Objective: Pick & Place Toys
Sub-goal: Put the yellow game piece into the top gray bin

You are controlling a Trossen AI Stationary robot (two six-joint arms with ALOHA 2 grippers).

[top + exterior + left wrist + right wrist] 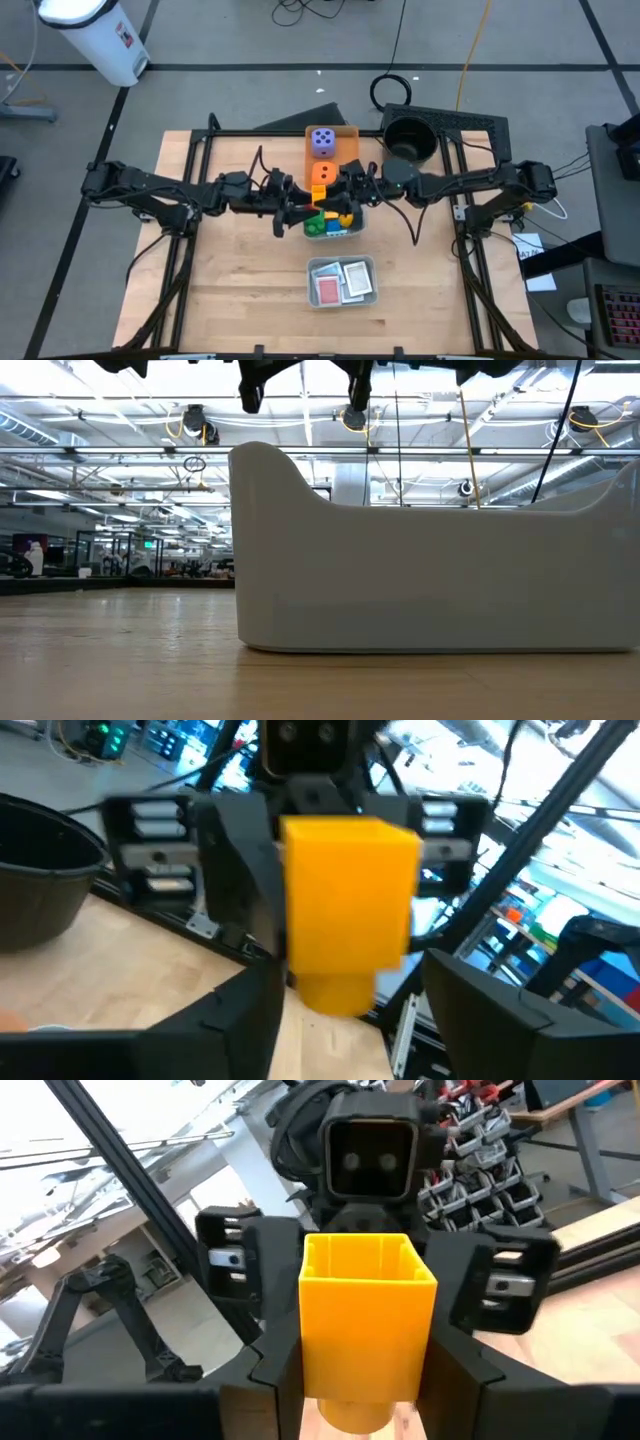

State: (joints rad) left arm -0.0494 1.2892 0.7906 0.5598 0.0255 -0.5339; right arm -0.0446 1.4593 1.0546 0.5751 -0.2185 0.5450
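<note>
Yellow brick (346, 216) sits mid-table over the grey tray (334, 228) of bricks, between both grippers. Left wrist: left gripper (345, 1010) fingers spread, off it. Right wrist: right gripper (365, 1380) probably clamps it. Low: tray wall only.

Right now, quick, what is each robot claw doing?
Left gripper: open, holding nothing.
Right gripper: closed on the yellow brick.

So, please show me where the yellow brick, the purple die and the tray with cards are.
yellow brick (368, 1325), right wrist view, its front face.
purple die (322, 141), high view, its top face.
tray with cards (312, 283), high view, its left rim.
</note>
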